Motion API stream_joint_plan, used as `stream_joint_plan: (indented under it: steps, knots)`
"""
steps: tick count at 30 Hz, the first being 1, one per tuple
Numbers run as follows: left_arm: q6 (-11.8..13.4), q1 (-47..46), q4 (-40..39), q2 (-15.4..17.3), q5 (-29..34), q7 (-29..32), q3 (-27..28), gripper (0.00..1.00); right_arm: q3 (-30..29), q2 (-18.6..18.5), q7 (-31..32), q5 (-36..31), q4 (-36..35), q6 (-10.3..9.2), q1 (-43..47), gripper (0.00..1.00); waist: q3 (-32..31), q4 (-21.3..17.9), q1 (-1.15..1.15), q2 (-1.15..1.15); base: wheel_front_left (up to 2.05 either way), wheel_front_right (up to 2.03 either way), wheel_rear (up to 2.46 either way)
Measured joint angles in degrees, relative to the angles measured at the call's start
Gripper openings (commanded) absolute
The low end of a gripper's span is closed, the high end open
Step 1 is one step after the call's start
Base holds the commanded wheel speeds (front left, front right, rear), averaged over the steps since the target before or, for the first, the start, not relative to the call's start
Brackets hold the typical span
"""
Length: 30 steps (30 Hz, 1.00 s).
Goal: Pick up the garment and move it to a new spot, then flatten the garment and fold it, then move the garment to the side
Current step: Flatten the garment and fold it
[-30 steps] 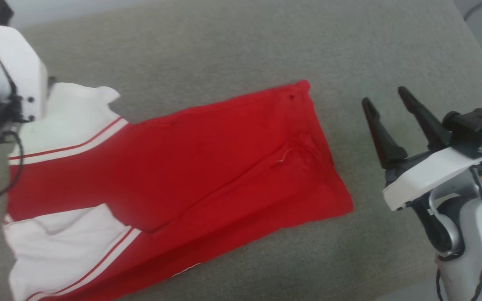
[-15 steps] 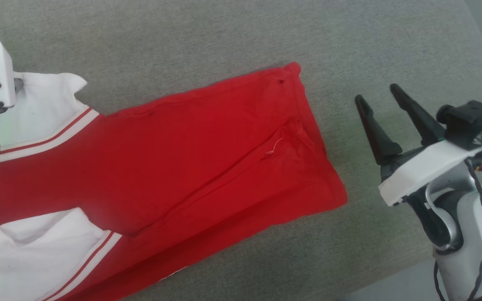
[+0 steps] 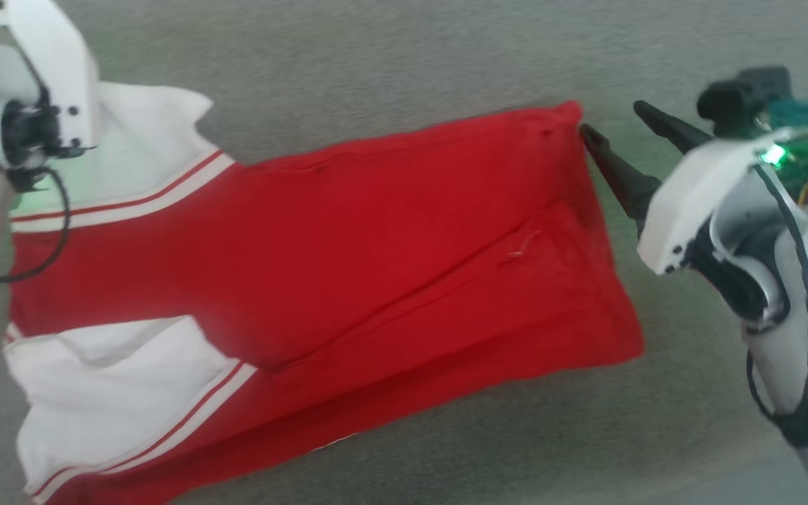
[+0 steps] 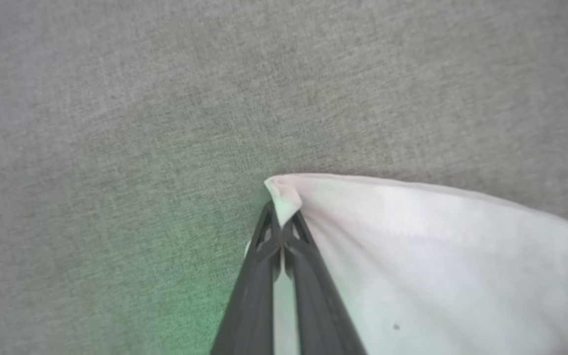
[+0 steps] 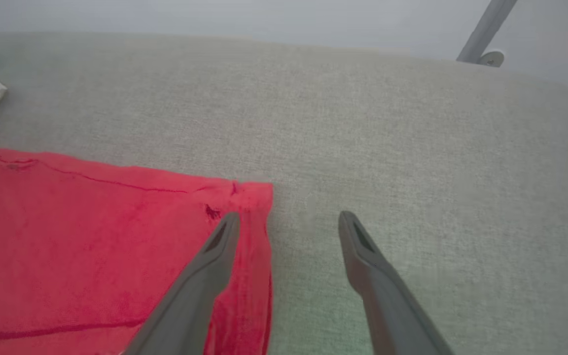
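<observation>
Garment corner pinched by left pincer; right pincer (at its red end) gapes.

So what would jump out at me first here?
The red jersey shirt with white, red-striped sleeves, spread across the grey woven surface, dominates the head view. At its upper left, the left arm's dark fingers are shut on the tip of a white sleeve, while the right arm's dark fingers stand open at the shirt's red hem corner.
</observation>
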Motion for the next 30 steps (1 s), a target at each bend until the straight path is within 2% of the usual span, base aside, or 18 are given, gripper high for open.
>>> stream_joint_plan:
  steps: [9,12,13,14,19,30]
  knots:
    - [-1.4,-3.19,2.34,-4.59,0.31,-2.4,-0.94,0.0,9.06,-1.57,10.21,6.46,11.8,0.0,-10.18,1.0,1.49,4.6,0.0,0.0,0.0,0.0,0.0]
    - [-2.16,-3.97,3.81,-5.57,0.31,-4.01,-1.03,0.0,12.03,-2.25,15.72,9.32,16.05,-0.01,-14.17,1.0,1.97,5.63,0.0,0.0,0.0,0.0,0.0]
    - [-2.34,-4.08,4.25,-5.95,0.31,-4.48,-1.02,0.0,12.74,-2.5,16.92,9.84,16.85,-0.01,-15.12,0.77,2.02,5.86,0.0,0.0,0.0,0.0,0.0]
    - [-2.61,-4.2,4.64,-6.24,0.3,-4.97,-1.03,0.0,13.24,-2.66,17.77,10.89,17.37,-0.01,-15.75,0.0,2.05,6.08,0.0,0.0,0.0,0.0,0.0]
    - [-3.66,-4.53,6.58,-7.6,0.23,-7.12,-1.21,0.0,15.61,-3.9,19.4,12.66,18.87,-0.01,-17.39,0.0,1.53,7.1,0.0,0.0,0.0,0.0,0.0]
    - [-5.95,-5.64,9.01,-8.45,-0.09,-7.57,-1.88,0.0,16.64,-7.34,16.07,13.35,19.34,0.01,-16.92,0.0,-1.8,9.63,0.0,0.0,0.0,0.0,0.0]
